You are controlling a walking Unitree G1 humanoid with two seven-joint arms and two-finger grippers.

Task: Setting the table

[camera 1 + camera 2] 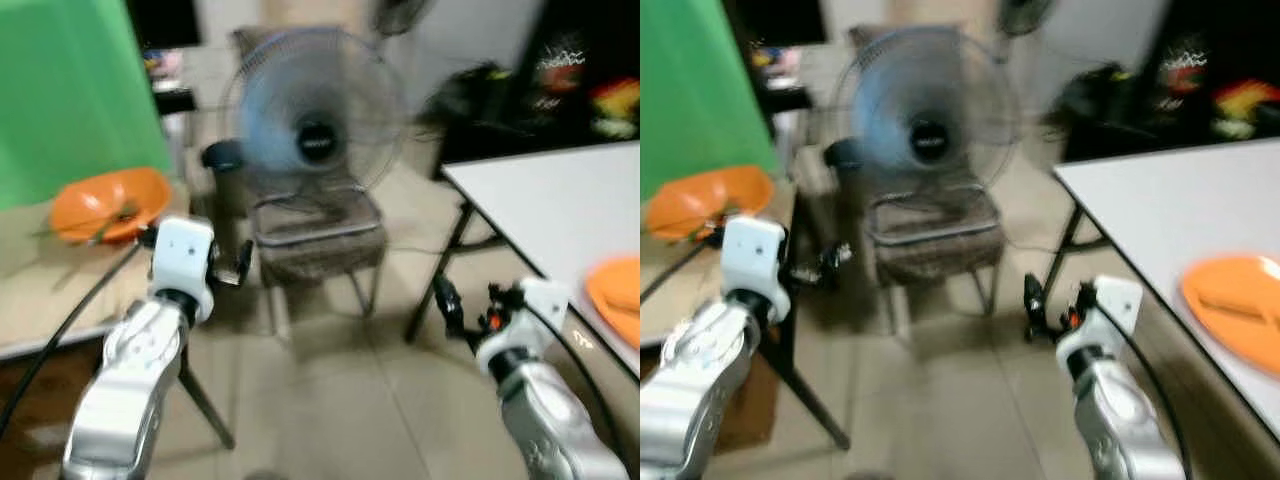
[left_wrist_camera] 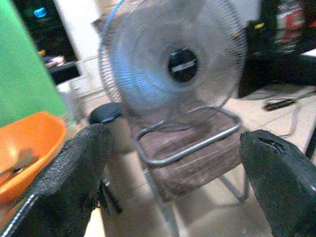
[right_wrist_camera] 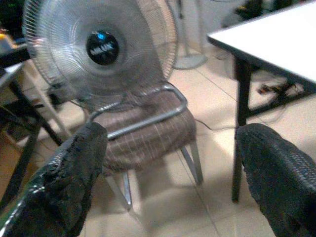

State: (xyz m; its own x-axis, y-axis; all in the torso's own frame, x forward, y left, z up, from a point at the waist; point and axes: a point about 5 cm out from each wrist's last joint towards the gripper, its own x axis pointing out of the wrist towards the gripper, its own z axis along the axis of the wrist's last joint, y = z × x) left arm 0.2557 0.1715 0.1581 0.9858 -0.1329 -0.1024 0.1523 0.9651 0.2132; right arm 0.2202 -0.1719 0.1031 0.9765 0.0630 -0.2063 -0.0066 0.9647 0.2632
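Orange plate lies on white table; both grippers' fingers spread wide, holding nothing

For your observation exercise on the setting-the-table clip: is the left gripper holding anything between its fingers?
No. In the left wrist view the left gripper has its black fingers spread wide, with just the chair and fan beyond.

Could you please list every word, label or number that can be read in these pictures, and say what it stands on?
No text can be read for certain.
Fan hub: a light label on the black centre cap, too blurred to read.
Dark shelves behind the white table: bright packaging, blurred, no letters legible.
Orange bowl and orange plate: no markings visible.
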